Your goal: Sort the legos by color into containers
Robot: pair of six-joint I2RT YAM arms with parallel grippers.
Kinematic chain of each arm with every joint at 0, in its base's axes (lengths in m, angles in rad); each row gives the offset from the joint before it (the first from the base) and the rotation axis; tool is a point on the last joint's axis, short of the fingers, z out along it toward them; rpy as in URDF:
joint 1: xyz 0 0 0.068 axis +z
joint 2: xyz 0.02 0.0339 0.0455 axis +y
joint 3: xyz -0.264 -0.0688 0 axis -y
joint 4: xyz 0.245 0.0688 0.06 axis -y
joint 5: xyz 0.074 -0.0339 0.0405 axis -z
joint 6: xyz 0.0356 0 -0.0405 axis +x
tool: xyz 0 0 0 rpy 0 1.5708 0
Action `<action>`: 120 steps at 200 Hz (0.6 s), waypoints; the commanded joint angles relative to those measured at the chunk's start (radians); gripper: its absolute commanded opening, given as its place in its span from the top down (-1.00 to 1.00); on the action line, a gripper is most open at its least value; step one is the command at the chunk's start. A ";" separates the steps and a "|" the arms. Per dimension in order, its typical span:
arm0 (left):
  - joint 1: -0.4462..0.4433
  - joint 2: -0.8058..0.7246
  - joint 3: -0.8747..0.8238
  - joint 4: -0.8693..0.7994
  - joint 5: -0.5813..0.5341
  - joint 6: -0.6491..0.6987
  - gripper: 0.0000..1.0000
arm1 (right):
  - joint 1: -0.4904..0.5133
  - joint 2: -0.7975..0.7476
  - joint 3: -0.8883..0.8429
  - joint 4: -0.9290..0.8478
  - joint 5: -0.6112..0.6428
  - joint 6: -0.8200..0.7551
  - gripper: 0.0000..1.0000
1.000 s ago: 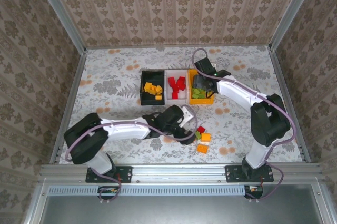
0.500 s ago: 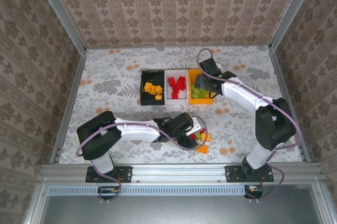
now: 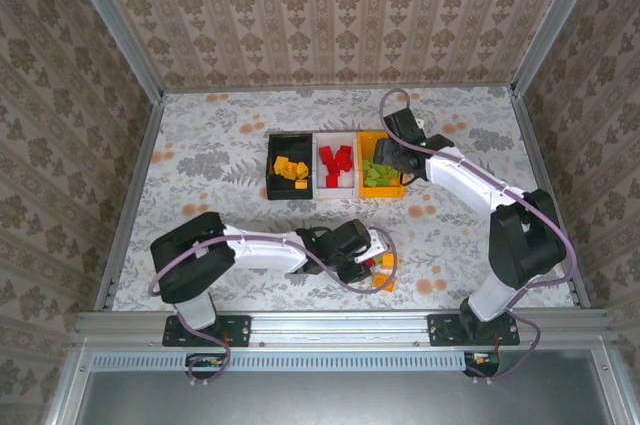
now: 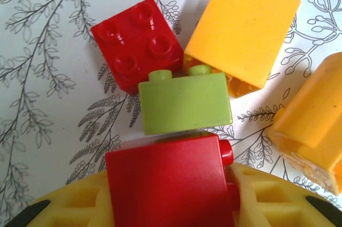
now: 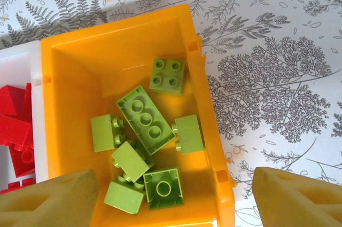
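Observation:
Pressed between the yellow fingers of my left gripper (image 4: 170, 197) is a red lego (image 4: 168, 179); this gripper (image 3: 370, 263) is low over the loose pile near the front. Touching that brick's far side is a light green lego (image 4: 184, 102). Another red lego (image 4: 136, 40) and two orange legos (image 4: 243, 29) (image 4: 315, 131) lie around it. My right gripper (image 5: 173, 179) stands open and holds nothing. It hovers above the orange container (image 5: 69, 93), which holds several green legos (image 5: 144, 117).
The black container (image 3: 270, 160) holds orange legos (image 3: 291, 169). The white container (image 3: 337, 135) holds red legos (image 3: 337, 161). The three stand in a row mid-table. An orange lego (image 3: 385, 282) lies just right of my left gripper. Patterned walls enclose the table.
My left gripper has moved right onto the loose pile and closed on a red lego. My right gripper has shifted slightly right over the orange container, still open.

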 commanded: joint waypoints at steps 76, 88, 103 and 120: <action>0.281 -0.308 -0.031 0.047 -0.114 -0.155 0.29 | -0.011 -0.127 -0.132 0.025 -0.041 0.060 -0.53; 0.330 -0.280 0.024 0.030 -0.153 -0.193 0.26 | -0.011 -0.142 -0.151 0.032 -0.048 0.063 -0.53; 0.387 -0.210 0.126 -0.023 -0.174 -0.231 0.26 | -0.010 -0.157 -0.167 0.026 -0.056 0.063 -0.53; 0.425 -0.123 0.228 -0.055 -0.149 -0.252 0.27 | -0.009 -0.175 -0.185 0.022 -0.065 0.063 -0.53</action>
